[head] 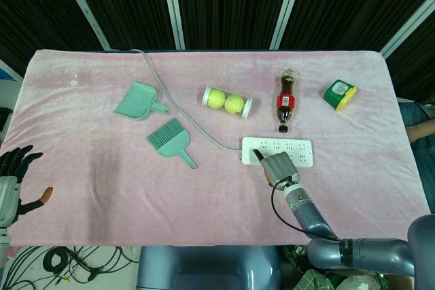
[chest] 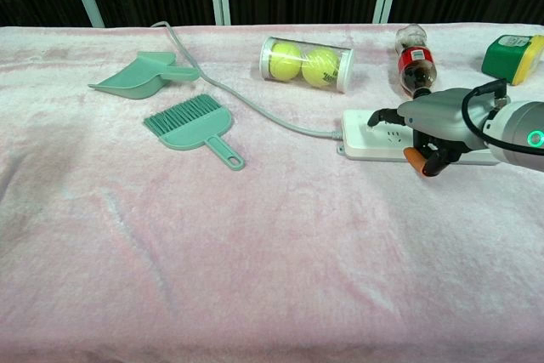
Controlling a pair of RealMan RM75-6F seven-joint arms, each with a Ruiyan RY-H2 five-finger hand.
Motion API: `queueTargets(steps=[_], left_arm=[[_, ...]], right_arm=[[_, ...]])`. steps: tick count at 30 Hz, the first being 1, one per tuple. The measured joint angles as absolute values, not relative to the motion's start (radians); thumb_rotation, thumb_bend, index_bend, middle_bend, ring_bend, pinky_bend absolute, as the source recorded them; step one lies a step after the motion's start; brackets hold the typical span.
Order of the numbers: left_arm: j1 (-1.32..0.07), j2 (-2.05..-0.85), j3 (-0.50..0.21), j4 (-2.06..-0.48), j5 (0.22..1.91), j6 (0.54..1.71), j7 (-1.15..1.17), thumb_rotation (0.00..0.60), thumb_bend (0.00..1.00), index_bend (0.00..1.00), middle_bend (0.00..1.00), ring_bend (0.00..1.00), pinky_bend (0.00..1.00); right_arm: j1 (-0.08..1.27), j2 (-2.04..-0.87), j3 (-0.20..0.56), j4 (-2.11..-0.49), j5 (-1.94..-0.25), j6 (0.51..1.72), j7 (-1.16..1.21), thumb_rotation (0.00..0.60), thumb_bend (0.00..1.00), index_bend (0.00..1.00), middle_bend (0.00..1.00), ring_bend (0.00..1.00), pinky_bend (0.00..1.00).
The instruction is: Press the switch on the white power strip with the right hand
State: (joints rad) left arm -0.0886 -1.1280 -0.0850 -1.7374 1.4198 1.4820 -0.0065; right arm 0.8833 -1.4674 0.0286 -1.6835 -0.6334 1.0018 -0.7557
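White power strip is laid flat on the pink cloth, a little right of the middle of the table, with its long side running left to right. A grey cable is led from its left end up to the far edge of the table. The right hand is placed over the left part of the strip; in the chest view the same hand is seen with 1 dark finger stretched out and its tip set on the left end of the strip, where the switch is found. The other fingers are curled in under the palm and nothing is held in them. It cannot be told from the pictures if the switch is really pushed down.

The left hand is seen only in the head view, at the lower left corner, above the left edge of the table, with its dark fingers spread apart and nothing held.

Behind the strip a cola bottle is laid on its side, and a clear tube with 2 tennis balls is laid left of it. A green dustpan and a green brush are placed further left, near each other but apart. A green and yellow container is set near the far right corner
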Motion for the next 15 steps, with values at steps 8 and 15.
queueTargets(steps=[8, 15], left_arm=[[-0.089, -1.128, -0.085, -1.736, 1.420, 1.482, -0.008, 0.600, 0.27, 0.19, 0.08, 0.03, 0.00], [-0.088, -1.125, -0.086, -1.736, 1.419, 1.484, -0.014, 0.600, 0.27, 0.19, 0.08, 0.03, 0.00]], right_arm=[[0.887, -1.474, 0.021, -1.679, -0.627, 0.995, -0.763, 0.600, 0.66, 0.19, 0.93, 0.97, 0.98], [0.896, -1.485, 0.015, -1.669, -0.610, 0.991, -0.781, 0.600, 0.66, 0.48, 0.92, 0.97, 0.98]])
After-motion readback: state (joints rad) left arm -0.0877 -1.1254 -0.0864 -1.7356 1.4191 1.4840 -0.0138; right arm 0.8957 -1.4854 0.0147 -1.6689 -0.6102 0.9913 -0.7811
